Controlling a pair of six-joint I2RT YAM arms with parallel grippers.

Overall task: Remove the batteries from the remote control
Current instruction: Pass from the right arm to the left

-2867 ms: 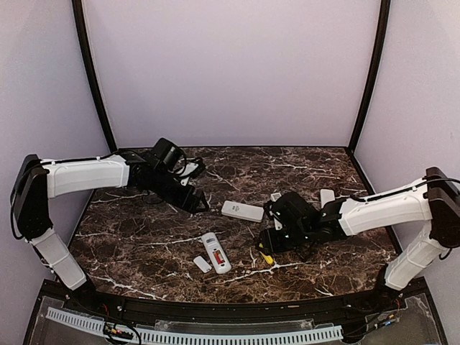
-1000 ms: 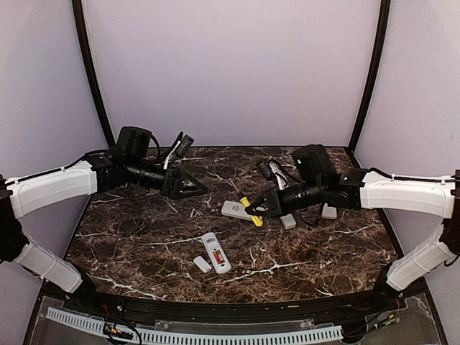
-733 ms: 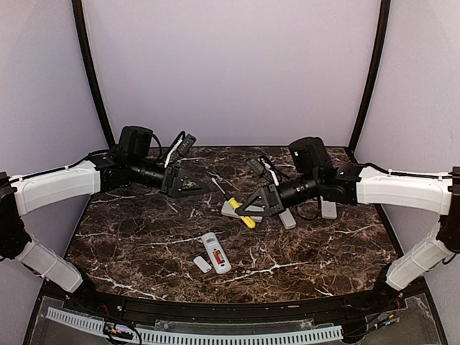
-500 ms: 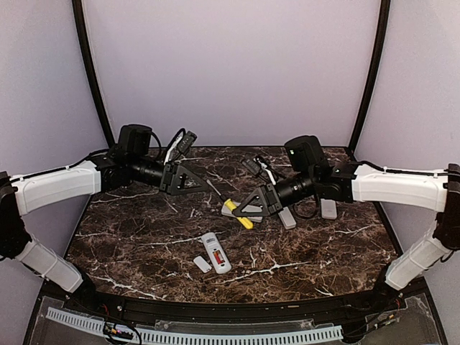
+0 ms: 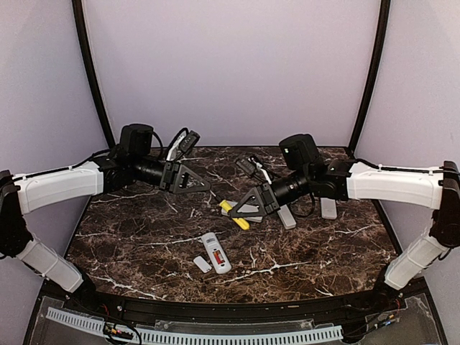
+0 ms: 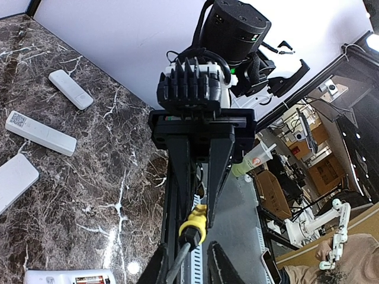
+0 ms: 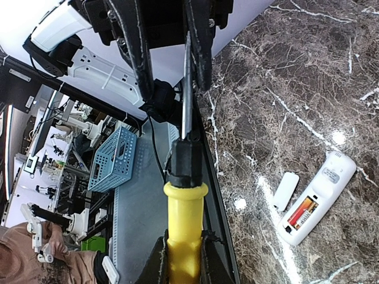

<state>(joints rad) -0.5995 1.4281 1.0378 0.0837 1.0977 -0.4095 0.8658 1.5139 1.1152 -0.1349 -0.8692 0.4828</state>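
While right hand (image 7: 182, 263) pinches screwdriver (image 7: 185, 207), left hand (image 6: 189, 267) flanks shaft (image 7: 187, 89), grip unclear; opened remote (image 5: 215, 253), loose cover (image 5: 203, 264) nearby.

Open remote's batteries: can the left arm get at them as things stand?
Probably not yet. The left tool is raised, straddling the shaft of the screwdriver that the right tool holds. The batteries lie exposed in the remote, nothing over them.

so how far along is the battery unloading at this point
Done: one remote has its cover off, lying beside it. In hand: the right pincer is shut on the screwdriver, held in mid-air with its shaft reaching into the left pincer. Left: the batteries sit in the remote's open bay.
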